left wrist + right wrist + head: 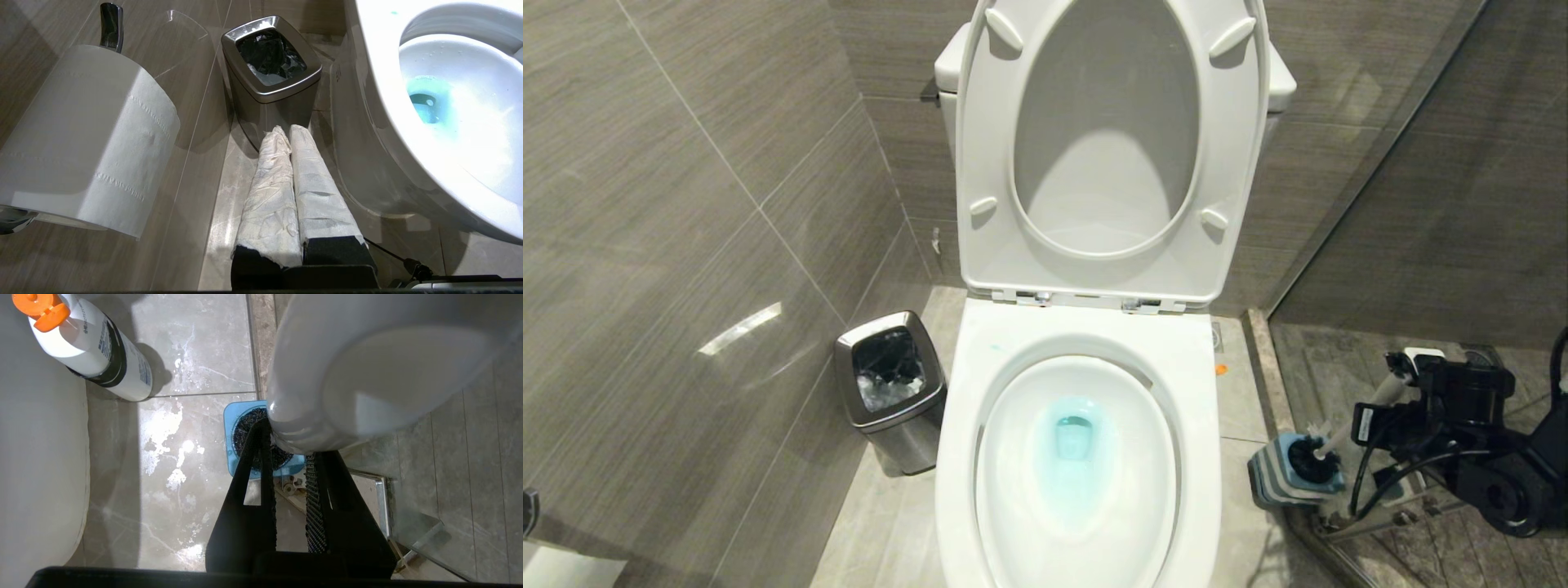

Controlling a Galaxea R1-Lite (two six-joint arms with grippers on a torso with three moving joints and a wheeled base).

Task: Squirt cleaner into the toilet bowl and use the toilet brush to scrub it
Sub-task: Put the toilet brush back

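The toilet brush [1327,451] stands in its blue holder [1270,475] beside the toilet bowl [1078,490], handle grasped by the right claw [1396,384]. Blue cleaner [1074,437] already tints the water; scrubbing is done. The left claw [286,132] rests clenched, empty.

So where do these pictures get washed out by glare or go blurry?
Left wrist view: the toilet bowl bleaches to bright white beside the blue cleaner. Right wrist view: the toilet brush handle fills the frame, soft and out of focus. Head view: a light streak glints on the wall tile.
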